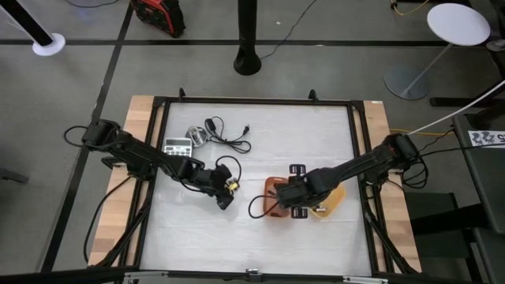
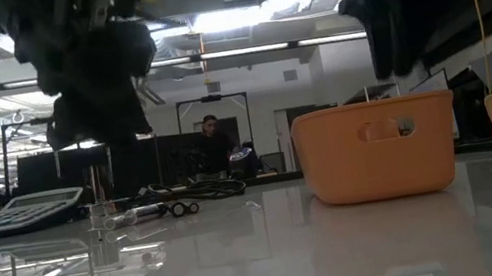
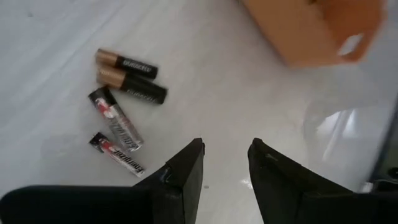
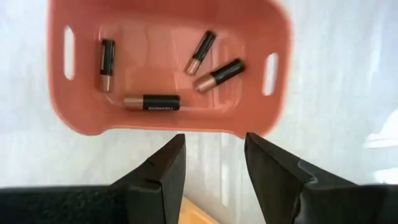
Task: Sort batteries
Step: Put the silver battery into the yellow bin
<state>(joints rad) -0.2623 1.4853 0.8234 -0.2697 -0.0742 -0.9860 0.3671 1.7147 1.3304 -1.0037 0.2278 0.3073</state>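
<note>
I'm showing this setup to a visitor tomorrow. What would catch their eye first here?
Probably the orange tray near the table's middle, with four batteries lying inside it, right under the open right gripper. Next, four more batteries lie loose on the white table in front of the open left gripper.

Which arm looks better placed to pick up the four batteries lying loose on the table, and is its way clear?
Probably the left arm. Its left gripper hangs open just beside the four batteries, with only bare table between. The right gripper is over the orange tray instead.
</note>
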